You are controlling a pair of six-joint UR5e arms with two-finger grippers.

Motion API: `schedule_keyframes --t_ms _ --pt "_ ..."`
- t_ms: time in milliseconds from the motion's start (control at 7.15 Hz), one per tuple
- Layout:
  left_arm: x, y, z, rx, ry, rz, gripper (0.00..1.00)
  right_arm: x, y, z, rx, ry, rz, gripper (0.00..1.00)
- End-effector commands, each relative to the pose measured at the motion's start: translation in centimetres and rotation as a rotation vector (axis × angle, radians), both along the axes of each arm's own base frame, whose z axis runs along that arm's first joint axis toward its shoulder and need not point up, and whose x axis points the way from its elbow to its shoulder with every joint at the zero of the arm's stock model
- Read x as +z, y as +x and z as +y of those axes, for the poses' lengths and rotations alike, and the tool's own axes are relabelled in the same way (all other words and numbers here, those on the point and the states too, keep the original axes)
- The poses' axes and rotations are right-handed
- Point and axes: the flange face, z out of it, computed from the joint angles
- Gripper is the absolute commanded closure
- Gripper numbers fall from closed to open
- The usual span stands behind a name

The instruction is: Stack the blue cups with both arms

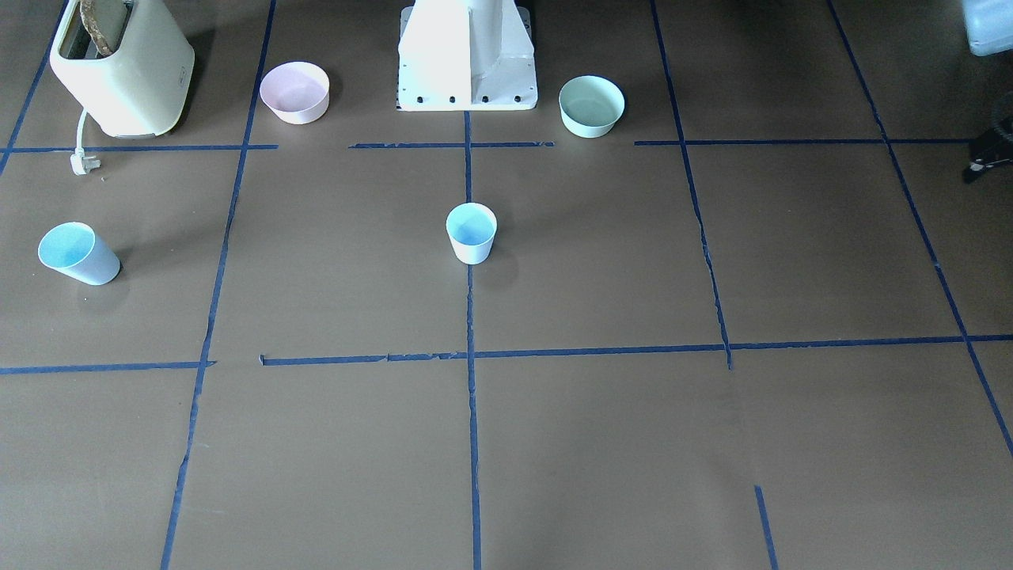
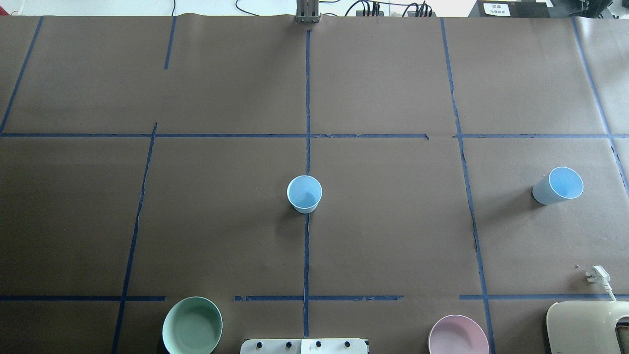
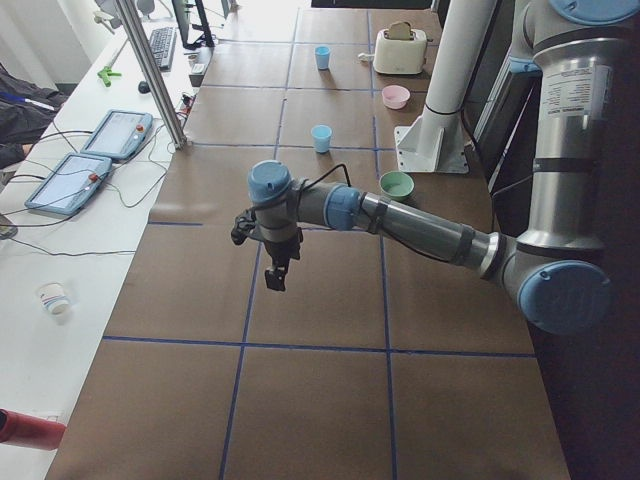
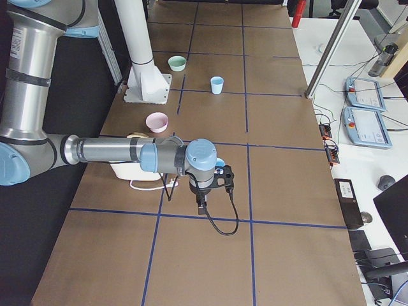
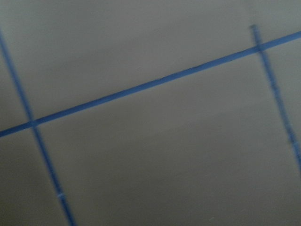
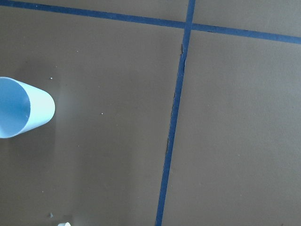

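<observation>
One blue cup [image 1: 471,232] stands upright at the table's middle on the centre tape line and shows in the overhead view [image 2: 304,193]. The second blue cup [image 1: 77,253] stands far out on my right side [image 2: 558,186] and shows at the left edge of the right wrist view [image 6: 21,113]. My left gripper [image 3: 277,275] shows only in the exterior left view, pointing down above bare table; it is open. My right gripper [image 4: 201,205] shows only in the exterior right view, close by the second cup [image 4: 220,161]; it is open.
A pink bowl [image 1: 294,92] and a mint-green bowl [image 1: 591,105] stand either side of the white pedestal [image 1: 467,55]. A cream toaster [image 1: 123,67] with a loose plug [image 1: 81,162] sits at my near right corner. Blue tape lines grid the brown table.
</observation>
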Motion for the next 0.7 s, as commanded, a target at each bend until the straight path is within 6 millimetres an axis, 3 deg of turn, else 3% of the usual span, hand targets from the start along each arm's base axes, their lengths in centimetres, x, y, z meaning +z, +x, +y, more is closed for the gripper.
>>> schedule_keyframes --t_ms 0,280,559 --pt "8.2 -7.1 7.2 -0.084 -0.094 0.031 0.00 -1.7 -3.3 -1.6 0.039 -0.018 -0.006 0.00" --pt "8.2 -7.2 7.5 -0.086 -0.094 0.031 0.00 -3.9 -9.7 -2.5 0.135 -0.048 -0.041 0.00" --pt "8.2 -7.2 7.5 -0.088 -0.095 0.031 0.00 -4.6 -14.6 -2.8 0.138 -0.036 -0.031 0.00"
